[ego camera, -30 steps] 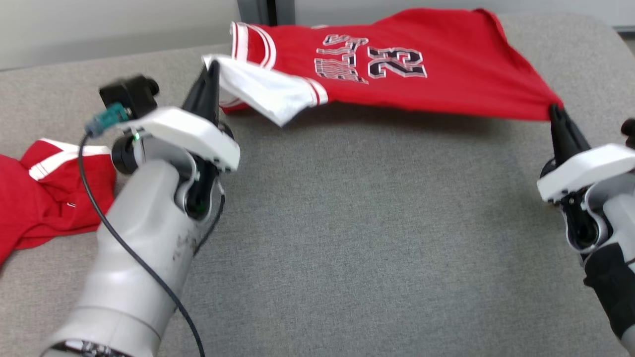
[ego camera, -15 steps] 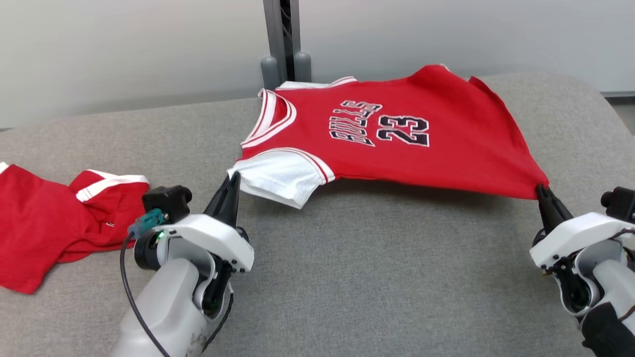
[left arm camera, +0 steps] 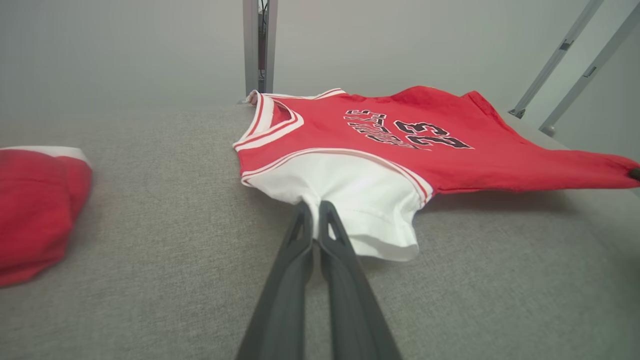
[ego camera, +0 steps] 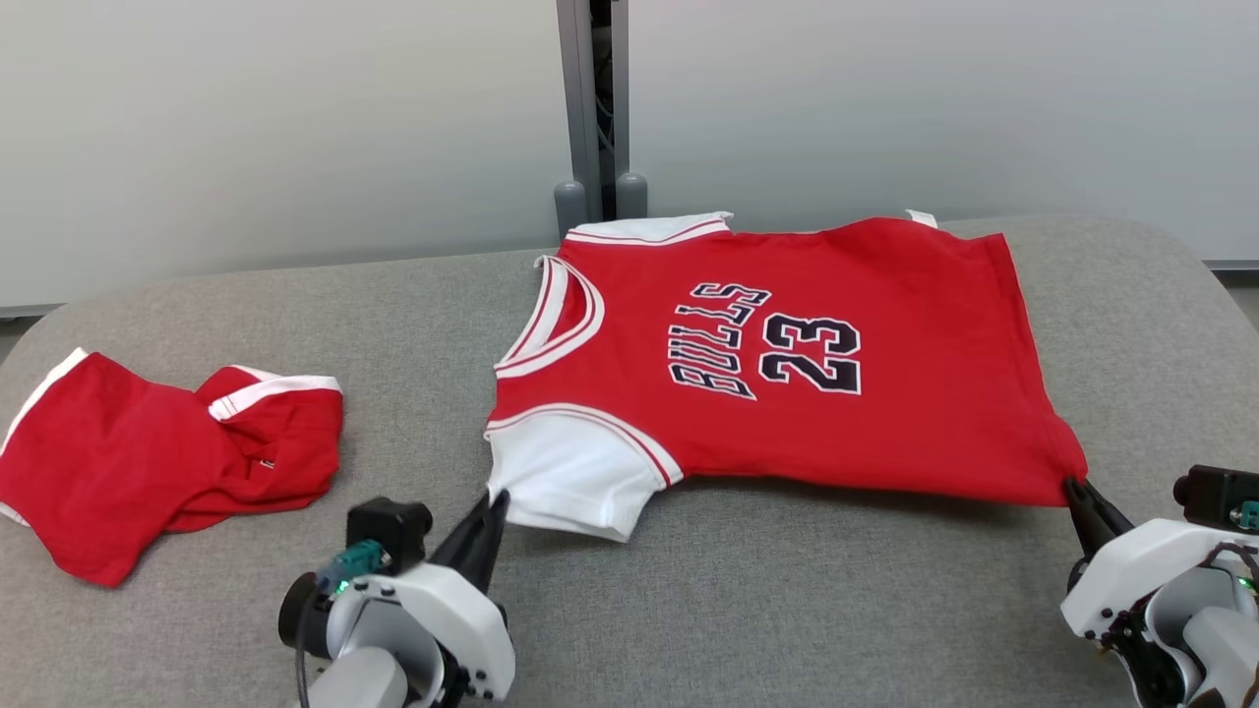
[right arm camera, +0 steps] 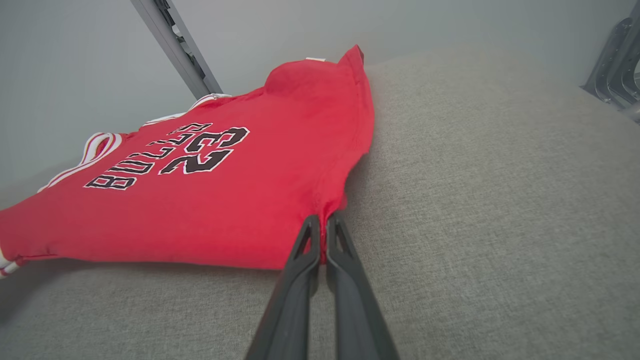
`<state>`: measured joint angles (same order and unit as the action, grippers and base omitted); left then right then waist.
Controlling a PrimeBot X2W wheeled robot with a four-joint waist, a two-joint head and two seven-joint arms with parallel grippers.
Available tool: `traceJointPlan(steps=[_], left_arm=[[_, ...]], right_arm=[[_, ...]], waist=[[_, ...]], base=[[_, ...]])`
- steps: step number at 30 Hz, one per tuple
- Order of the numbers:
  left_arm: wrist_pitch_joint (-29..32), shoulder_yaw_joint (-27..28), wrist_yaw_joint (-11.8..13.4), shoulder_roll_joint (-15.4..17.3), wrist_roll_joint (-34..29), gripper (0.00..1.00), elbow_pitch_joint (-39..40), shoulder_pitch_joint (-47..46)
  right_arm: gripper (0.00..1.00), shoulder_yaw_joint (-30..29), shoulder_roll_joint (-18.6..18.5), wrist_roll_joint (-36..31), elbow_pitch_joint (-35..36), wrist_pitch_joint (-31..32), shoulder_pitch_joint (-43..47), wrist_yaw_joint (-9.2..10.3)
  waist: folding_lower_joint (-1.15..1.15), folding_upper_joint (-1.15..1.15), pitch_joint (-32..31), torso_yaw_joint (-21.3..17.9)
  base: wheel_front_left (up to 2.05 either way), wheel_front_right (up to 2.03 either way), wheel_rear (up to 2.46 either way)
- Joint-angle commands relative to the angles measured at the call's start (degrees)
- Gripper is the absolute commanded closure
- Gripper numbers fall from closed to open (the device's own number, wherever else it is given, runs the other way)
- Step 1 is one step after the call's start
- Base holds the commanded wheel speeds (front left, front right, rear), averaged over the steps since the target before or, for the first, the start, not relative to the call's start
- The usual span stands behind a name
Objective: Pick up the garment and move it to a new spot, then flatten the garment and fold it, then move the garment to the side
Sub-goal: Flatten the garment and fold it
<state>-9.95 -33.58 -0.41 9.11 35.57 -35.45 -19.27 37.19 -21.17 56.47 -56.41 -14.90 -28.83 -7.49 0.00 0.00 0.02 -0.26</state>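
The garment (ego camera: 787,364) is a red jersey with white sleeves and "BULLS 23" on it, spread over the grey padded table, neck to the left. My left gripper (ego camera: 497,497) is shut on the edge of its near white sleeve (left arm camera: 360,200), seen at the left gripper (left arm camera: 313,204) in the left wrist view. My right gripper (ego camera: 1074,484) is shut on the near hem corner of the garment (right arm camera: 225,200), pinched at the right gripper (right arm camera: 323,218) in the right wrist view. The near edge hangs slightly off the table between both grips.
A second red piece with white trim (ego camera: 167,452) lies crumpled at the left of the table (ego camera: 787,610). A grey post (ego camera: 595,108) stands against the pale wall behind the table's far edge.
The head camera tilted up, so the picture shifted down. Both grippers drew back toward me and lower with the garment, which now lies flatter and more spread out.
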Motion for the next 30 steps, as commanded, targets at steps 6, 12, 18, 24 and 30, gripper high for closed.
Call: traceJointPlan(steps=[6, 12, 18, 24, 30], left_arm=[[4.70, -3.53, 0.59, 3.70, -2.51, 1.00, 5.45, 4.04], [11.99, -6.86, 0.32, 8.16, -3.95, 1.00, 12.10, 6.88], [20.60, -9.59, -1.45, 12.58, -3.42, 1.00, 18.32, 8.63], [27.35, -9.89, -1.20, 16.48, -1.62, 1.00, 24.13, 10.18], [30.75, -9.50, -0.16, 19.35, 0.38, 1.00, 28.18, 12.91]], right_arm=[[1.00, 3.21, -2.52, -0.90, -0.70, 1.78, 0.35, -0.01], [1.00, 6.60, -6.13, 0.48, 1.76, 6.60, 0.42, -0.01], [1.00, 9.79, -10.57, 2.92, 6.45, 13.29, 0.30, 0.00], [1.00, 12.34, -14.09, 6.81, 12.66, 20.93, 1.08, 0.00], [1.00, 13.90, -16.39, 10.84, 18.19, 26.80, 2.62, -0.01]], waist=[[0.00, 0.00, -0.57, -0.31], [0.00, 0.00, -0.76, -0.46], [0.00, 0.00, -0.77, -0.89], [0.00, 0.00, -0.83, -1.68], [0.00, 0.00, -0.98, -2.38]], base=[[0.00, 0.00, 0.00], [0.00, 0.00, 0.00], [0.00, 0.00, 0.00], [0.00, 0.00, 0.00], [0.00, 0.00, 0.00]])
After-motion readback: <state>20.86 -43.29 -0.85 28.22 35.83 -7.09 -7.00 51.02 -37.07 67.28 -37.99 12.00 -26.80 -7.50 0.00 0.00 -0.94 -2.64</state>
